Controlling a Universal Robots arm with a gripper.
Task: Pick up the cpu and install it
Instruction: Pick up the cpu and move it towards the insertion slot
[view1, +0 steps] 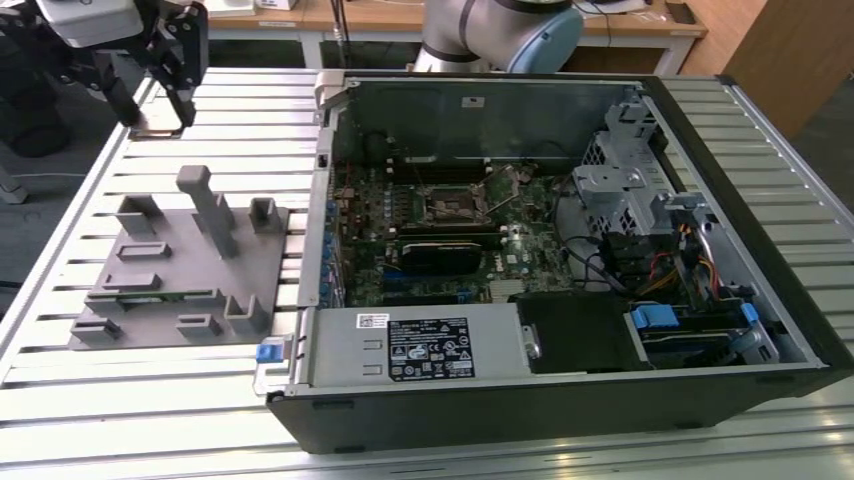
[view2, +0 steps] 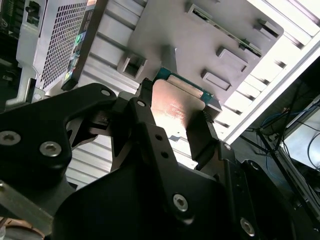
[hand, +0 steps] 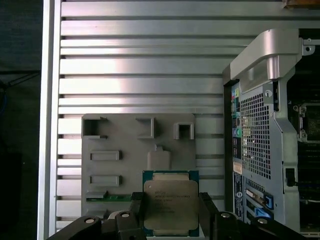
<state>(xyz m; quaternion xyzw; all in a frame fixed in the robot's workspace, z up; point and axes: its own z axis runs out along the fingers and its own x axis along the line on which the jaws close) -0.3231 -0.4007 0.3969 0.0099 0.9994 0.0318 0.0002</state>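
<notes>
The cpu (hand: 170, 202) is clamped by opposite edges in the gripper (hand: 172, 212) and held level above the tray (hand: 115, 145), presumably for flat seating.

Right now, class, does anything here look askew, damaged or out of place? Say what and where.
Nothing stands out. The cpu sits square between the fingers, clear of the grey holder plate; no damage shows.

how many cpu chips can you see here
1. The cpu is clamped in the pincer, raised near the gray holder tray beside the open computer case. The motherboard socket looks empty; others may be hidden.
</notes>
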